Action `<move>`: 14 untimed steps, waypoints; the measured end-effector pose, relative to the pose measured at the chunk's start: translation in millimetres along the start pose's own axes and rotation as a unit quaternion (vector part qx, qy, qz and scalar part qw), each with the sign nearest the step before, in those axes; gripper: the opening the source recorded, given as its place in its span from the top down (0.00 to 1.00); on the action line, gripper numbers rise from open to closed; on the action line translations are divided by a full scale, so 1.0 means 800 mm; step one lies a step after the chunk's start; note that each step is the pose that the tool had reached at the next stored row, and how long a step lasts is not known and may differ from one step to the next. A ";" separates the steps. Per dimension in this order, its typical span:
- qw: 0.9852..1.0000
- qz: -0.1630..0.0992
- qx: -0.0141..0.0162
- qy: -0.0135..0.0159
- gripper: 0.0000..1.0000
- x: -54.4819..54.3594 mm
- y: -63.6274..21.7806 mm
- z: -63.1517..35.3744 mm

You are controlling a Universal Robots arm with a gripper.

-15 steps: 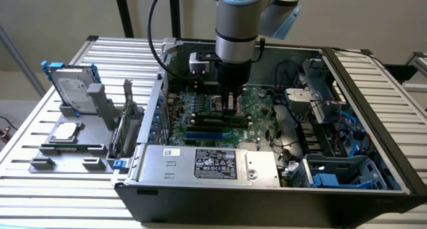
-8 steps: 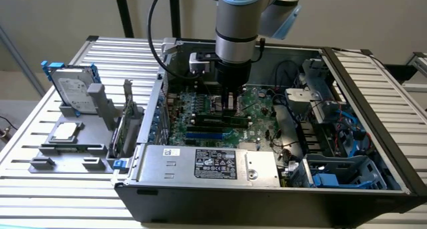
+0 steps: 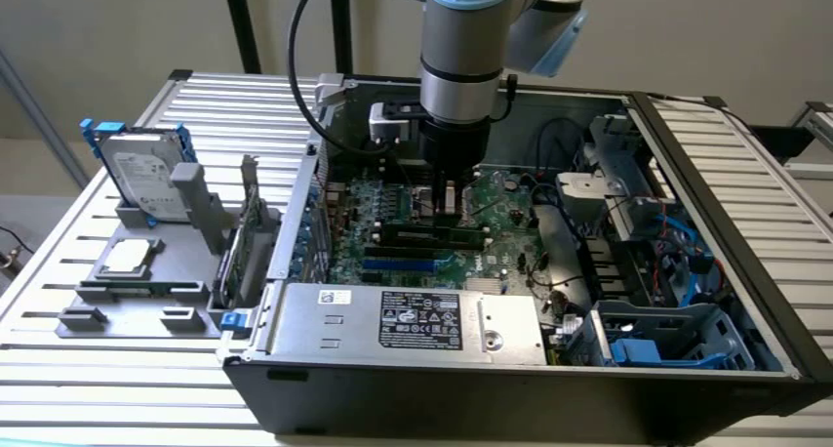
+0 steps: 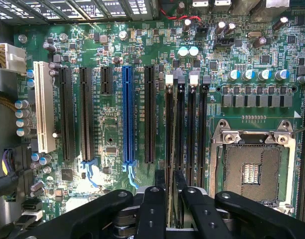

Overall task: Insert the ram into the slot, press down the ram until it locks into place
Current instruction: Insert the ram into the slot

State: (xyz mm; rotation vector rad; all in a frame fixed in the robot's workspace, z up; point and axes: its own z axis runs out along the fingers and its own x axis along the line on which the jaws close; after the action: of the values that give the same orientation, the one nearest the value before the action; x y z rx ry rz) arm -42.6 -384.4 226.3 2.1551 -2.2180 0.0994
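In the middle of the exterior view the arm reaches straight down into the open case (image 3: pixel 729 223), which lies on the slatted bench (image 3: pixel 131 379). The gripper (image 3: pixel 450 205) hangs over the board's memory sockets. In the wrist view the gripper (image 4: pixel 170 199) has its two fingers (image 4: pixel 153 209) drawn close together on the ram (image 4: pixel 170 144), which is seen edge-on as a thin strip running out from between them. The ram lies along the slot (image 4: pixel 168 82), the one of the four parallel black sockets that is nearest the blue slot (image 4: pixel 126 119). Whether it is fully seated, or the pale end clips have closed, cannot be told. In the exterior view the ram (image 3: pixel 423 236) shows as a long dark stick just under the fingertips, behind the power supply (image 3: pixel 404 315). A hard drive (image 3: pixel 137 174) stands in a grey holder at the exterior view's left.
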 end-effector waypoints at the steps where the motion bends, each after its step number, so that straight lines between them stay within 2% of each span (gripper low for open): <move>1: 1.000 0.000 0.000 0.000 0.81 0.000 0.000 0.000; 2: 1.000 0.000 0.000 0.000 0.87 0.000 0.000 0.000; 14: 1.000 0.000 0.000 0.000 0.88 0.000 0.000 -0.002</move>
State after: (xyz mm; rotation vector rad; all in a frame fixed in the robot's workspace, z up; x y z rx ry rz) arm -42.6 -384.4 227.9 2.1552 -2.2183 0.0988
